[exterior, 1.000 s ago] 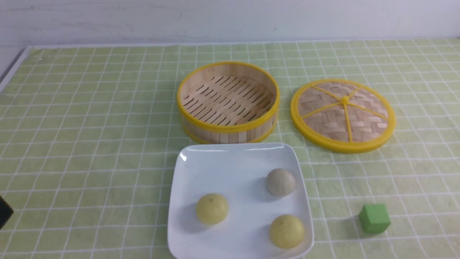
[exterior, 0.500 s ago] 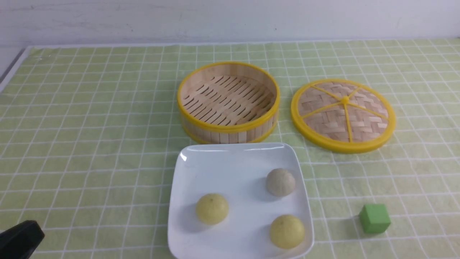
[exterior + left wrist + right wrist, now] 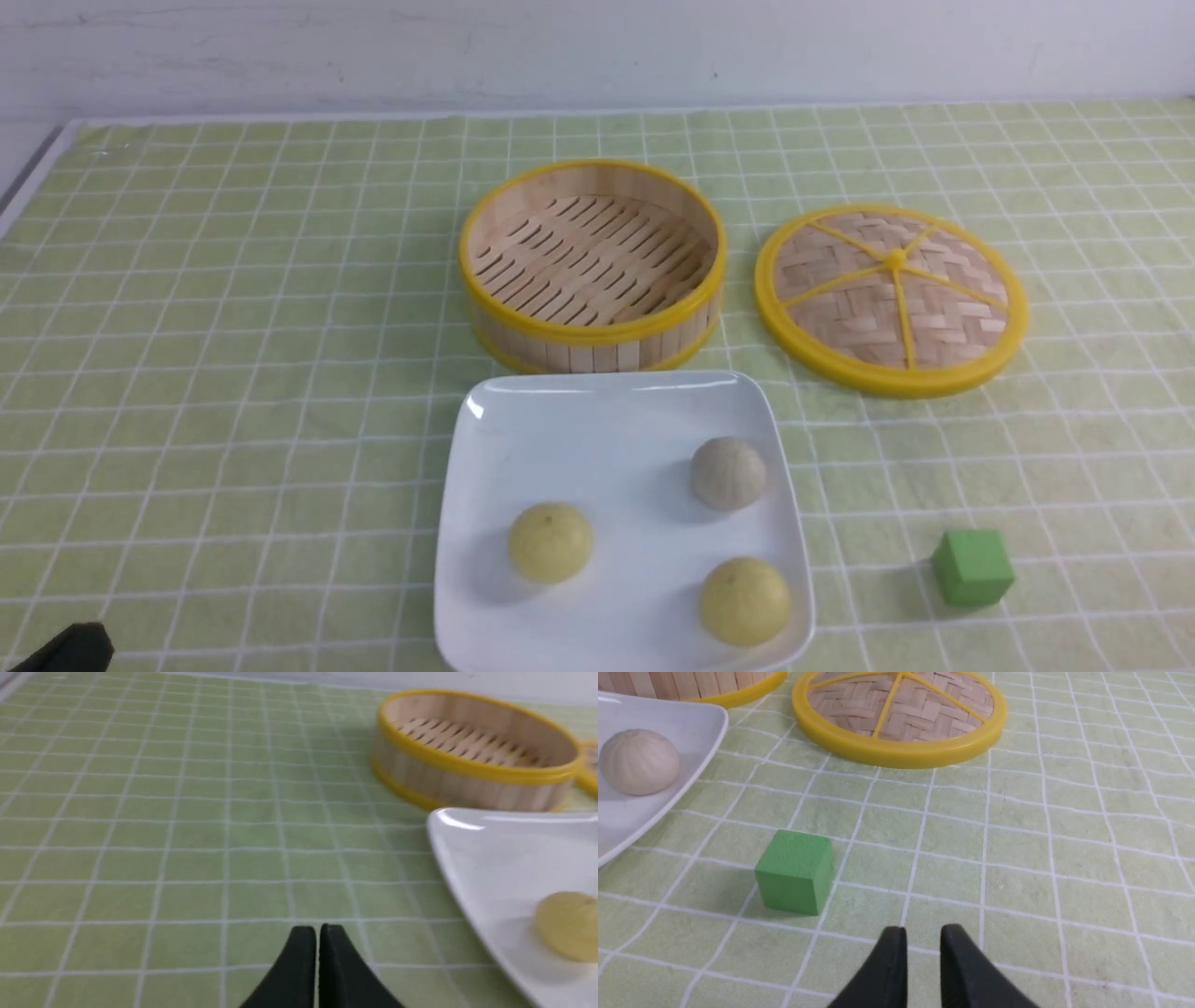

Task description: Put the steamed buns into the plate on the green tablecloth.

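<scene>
Three steamed buns lie in the white square plate (image 3: 579,439) on the green tablecloth (image 3: 233,327): a pale yellow one (image 3: 550,542), another yellow one (image 3: 745,601) and a greyish one (image 3: 729,473). My left gripper (image 3: 318,927) hovers over bare cloth left of the plate, jaws almost touching and empty; only its black tip (image 3: 70,649) shows in the front view. My right gripper (image 3: 923,929) is over cloth right of the plate, with a narrow gap and nothing between its fingers. It is out of the front view. The grey bun (image 3: 639,761) and one yellow bun (image 3: 567,926) show in the wrist views.
An empty bamboo steamer basket (image 3: 592,331) stands just behind the plate. Its woven lid (image 3: 892,294) lies flat to the right. A green cube (image 3: 972,567) sits right of the plate, a little ahead of the right gripper (image 3: 796,871).
In the front view the left gripper's black tip has slid from the left edge down toward the bottom left corner. The buns, plate and basket have not moved.
</scene>
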`<action>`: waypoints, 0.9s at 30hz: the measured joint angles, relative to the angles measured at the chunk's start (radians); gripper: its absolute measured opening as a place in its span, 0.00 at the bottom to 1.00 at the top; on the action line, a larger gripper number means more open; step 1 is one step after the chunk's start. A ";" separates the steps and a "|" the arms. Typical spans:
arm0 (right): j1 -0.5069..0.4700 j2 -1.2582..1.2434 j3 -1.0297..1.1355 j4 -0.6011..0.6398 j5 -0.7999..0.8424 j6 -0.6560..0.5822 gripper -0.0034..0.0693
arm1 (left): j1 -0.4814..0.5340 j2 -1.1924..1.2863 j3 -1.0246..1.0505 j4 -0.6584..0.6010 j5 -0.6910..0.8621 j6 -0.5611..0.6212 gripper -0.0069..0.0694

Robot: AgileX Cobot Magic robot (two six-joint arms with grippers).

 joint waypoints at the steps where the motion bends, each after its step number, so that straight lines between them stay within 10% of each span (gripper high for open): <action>1: 0.000 0.000 0.000 0.000 0.000 0.000 0.24 | 0.029 -0.014 0.008 0.008 0.025 0.015 0.15; 27: 0.000 0.000 0.000 0.000 0.000 0.000 0.29 | 0.041 -0.020 0.011 0.087 0.081 -0.103 0.18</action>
